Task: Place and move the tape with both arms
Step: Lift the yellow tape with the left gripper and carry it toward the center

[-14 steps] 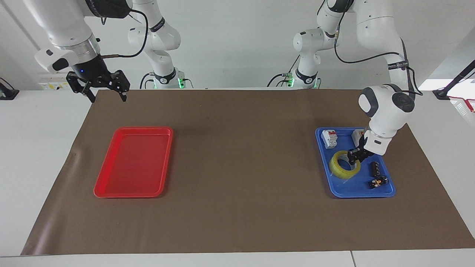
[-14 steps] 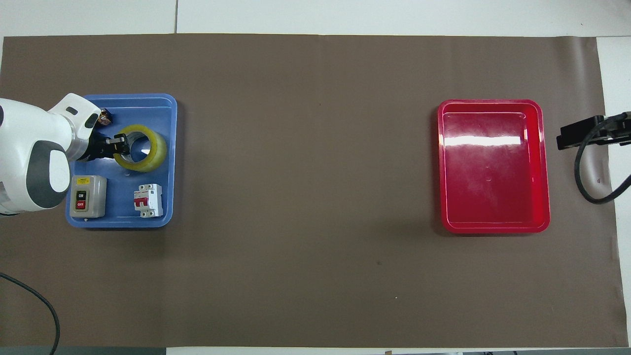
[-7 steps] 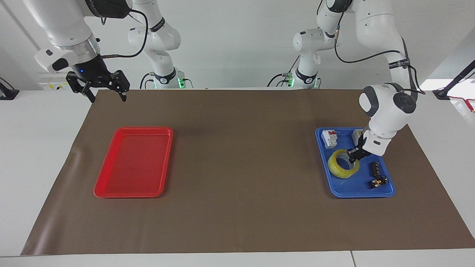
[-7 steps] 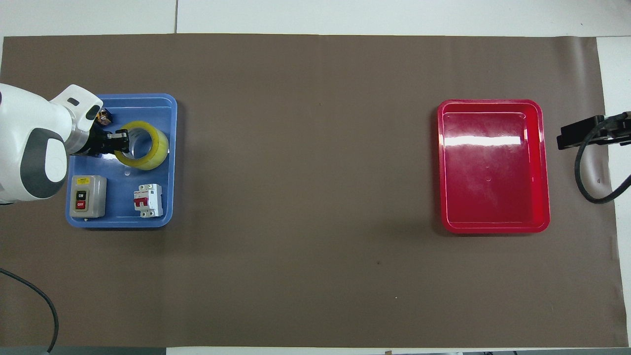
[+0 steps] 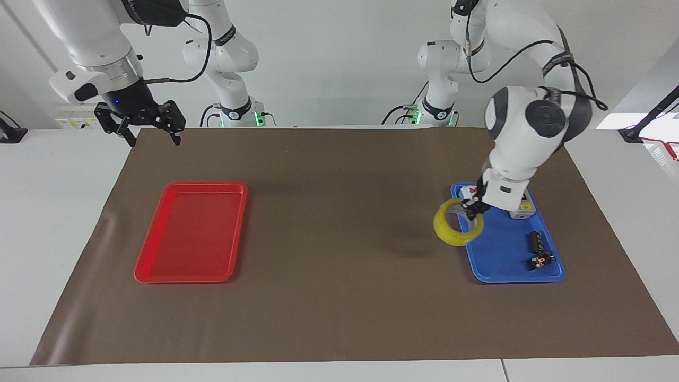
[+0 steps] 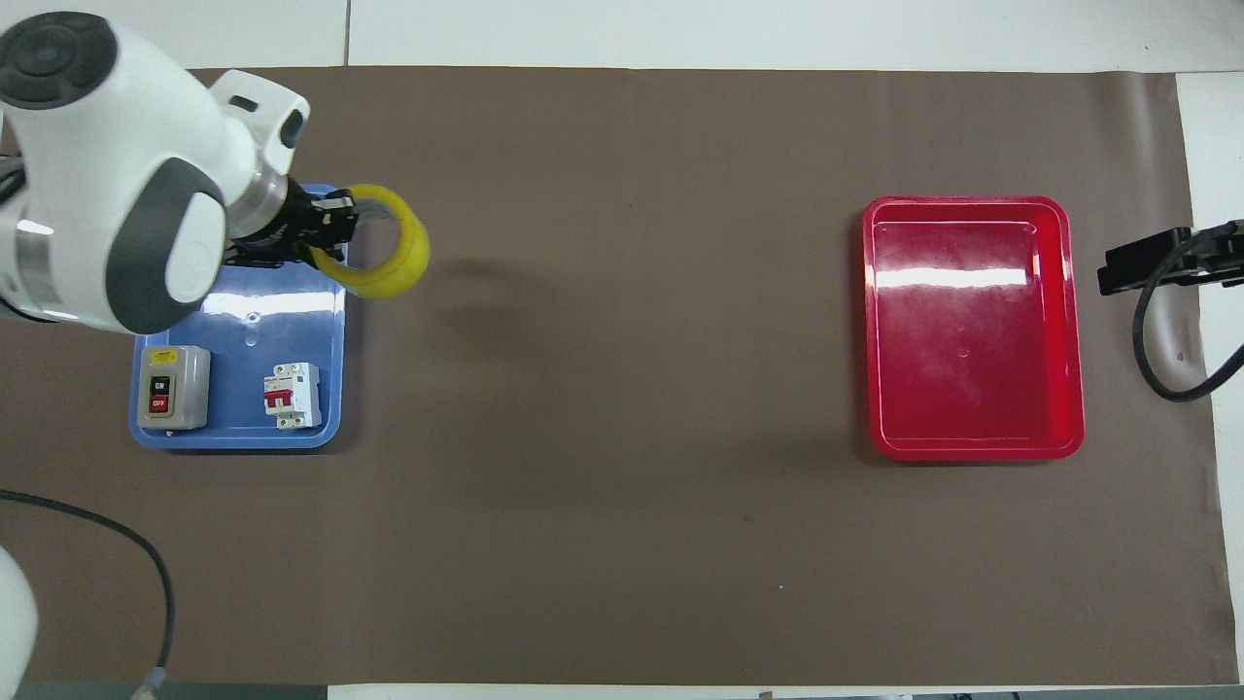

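the tape (image 5: 457, 229) is held clamped by the left gripper (image 5: 471, 208) above the blue tray's (image 5: 504, 268) edge. the right gripper (image 5: 154, 133) is kept spread wide, waiting over the table's corner.

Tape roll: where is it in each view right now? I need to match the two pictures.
Facing view: the tape hangs from the left gripper over the blue tray's edge.
Overhead view: the tape, same grip.
Shared landmark: the blue tray.
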`<state>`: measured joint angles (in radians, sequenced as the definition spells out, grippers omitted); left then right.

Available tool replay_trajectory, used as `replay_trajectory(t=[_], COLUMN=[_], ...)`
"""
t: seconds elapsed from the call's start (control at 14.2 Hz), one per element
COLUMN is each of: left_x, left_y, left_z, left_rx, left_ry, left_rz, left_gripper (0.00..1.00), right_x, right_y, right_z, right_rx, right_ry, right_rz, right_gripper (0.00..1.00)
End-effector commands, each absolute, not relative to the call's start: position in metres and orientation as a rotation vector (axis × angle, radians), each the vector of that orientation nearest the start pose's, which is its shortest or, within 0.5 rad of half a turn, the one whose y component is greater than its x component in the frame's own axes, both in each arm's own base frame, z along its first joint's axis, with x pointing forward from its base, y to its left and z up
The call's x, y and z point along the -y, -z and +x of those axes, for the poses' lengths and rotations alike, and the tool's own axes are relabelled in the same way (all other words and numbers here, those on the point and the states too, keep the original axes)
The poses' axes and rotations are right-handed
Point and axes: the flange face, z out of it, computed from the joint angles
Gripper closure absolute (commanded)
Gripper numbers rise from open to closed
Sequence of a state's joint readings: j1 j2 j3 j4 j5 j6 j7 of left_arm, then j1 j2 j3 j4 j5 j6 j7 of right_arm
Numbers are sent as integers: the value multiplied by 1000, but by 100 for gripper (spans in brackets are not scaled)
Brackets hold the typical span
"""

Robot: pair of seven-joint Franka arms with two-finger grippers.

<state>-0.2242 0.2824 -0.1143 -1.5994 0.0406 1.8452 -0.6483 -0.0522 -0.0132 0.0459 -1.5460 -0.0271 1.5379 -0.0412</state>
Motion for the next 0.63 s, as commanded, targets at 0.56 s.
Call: replay_trajectory(t=[0.56], left_x=[435], left_y=[-348], left_z=[532], left_rx=[514], left_ry=[-84], left_rz=[-3142], left_gripper=[100], right_x=[17], right_y=[-635], right_z=[545], right_rx=[24], right_ry=[20], right_rz=[-3169], right_gripper=[0])
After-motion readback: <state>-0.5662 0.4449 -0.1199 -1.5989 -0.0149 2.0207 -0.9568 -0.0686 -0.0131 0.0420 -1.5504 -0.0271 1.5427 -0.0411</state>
